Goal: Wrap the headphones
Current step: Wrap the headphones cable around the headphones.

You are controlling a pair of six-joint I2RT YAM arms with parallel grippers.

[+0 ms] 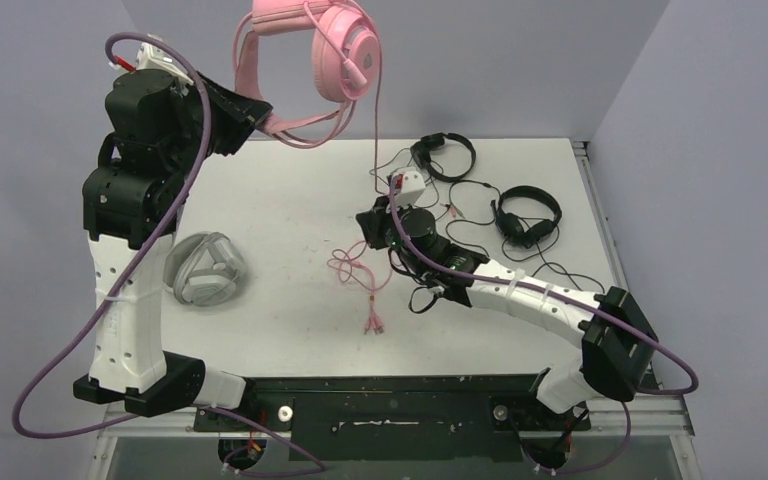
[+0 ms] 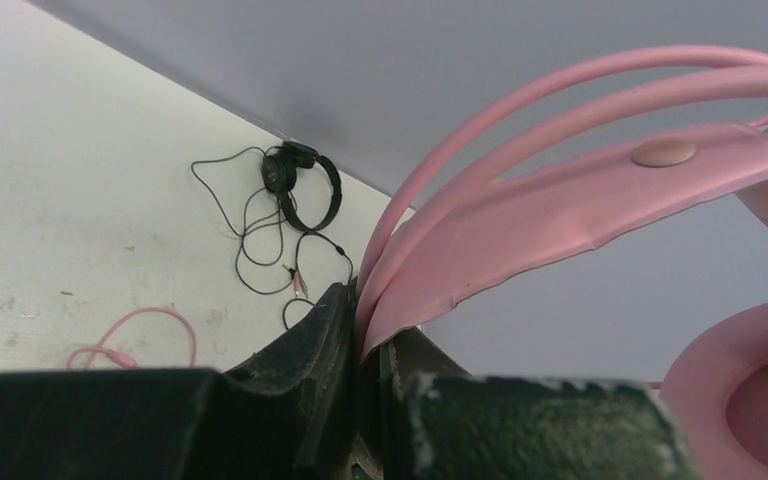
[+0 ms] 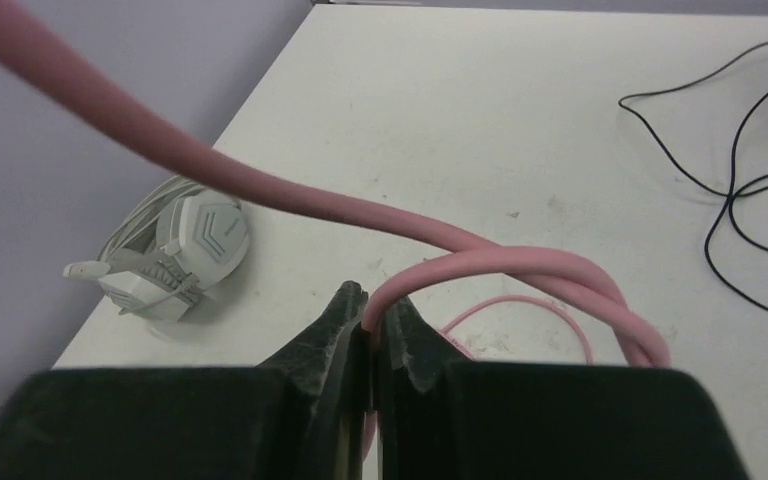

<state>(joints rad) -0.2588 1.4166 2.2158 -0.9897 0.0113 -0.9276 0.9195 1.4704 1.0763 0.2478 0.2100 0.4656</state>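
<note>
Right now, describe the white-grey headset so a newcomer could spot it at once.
Look at the left half of the table, beside the left arm. The white-grey headset lies there alone. It is bulky and pale, unlike the thin black headsets at the far right and the pink headset held aloft.

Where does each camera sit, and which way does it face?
Top external: above, behind the arm bases, looking down on the table; both arms show.
Left wrist: over the left gripper, along the pink headphones it holds, toward a black headset.
Right wrist: over the right gripper, shut on the pink cable, facing the white headset.
Shared: all show the pink cable.
</note>
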